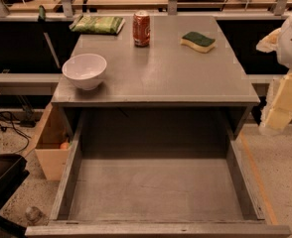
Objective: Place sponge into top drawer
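Note:
The sponge [198,41], pale yellow with a dark green top, lies flat at the back right of the grey cabinet top [161,78]. The top drawer [156,187] is pulled wide open below the front edge, and its grey flat bottom is bare. My gripper [281,105] shows as cream-coloured parts at the right edge of the view. It hangs beside the cabinet's right front corner, well apart from the sponge and outside the drawer, and holds nothing that I can see.
A white bowl [85,70] sits at the cabinet top's left front. A red soda can [141,28] stands at the back middle, and a green patterned packet [98,24] lies at the back left. A light-wood box [51,143] stands on the floor to the left.

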You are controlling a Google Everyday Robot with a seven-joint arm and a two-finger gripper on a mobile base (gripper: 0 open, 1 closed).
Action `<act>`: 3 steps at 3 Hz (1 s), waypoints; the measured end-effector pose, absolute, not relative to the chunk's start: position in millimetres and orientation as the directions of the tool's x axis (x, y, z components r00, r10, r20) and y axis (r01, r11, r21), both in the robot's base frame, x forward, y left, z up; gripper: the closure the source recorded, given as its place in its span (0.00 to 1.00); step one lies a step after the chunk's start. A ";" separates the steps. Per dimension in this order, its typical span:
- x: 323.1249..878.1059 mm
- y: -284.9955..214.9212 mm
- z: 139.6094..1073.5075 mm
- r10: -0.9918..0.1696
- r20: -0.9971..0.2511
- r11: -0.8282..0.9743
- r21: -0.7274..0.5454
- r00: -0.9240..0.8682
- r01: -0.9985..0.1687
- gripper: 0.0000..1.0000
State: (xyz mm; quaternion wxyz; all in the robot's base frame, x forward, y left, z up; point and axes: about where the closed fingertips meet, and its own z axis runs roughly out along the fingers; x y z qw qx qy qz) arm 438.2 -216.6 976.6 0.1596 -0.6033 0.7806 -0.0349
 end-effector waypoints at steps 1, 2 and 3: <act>438.2 -216.5 976.6 -0.953 -0.207 0.270 -0.247 -0.221 -0.931 0.00; 454.0 -223.5 978.5 -0.946 -0.247 0.283 -0.306 -0.212 -0.909 0.00; 493.3 -254.5 982.0 -0.912 -0.352 0.349 -0.399 -0.210 -0.848 0.00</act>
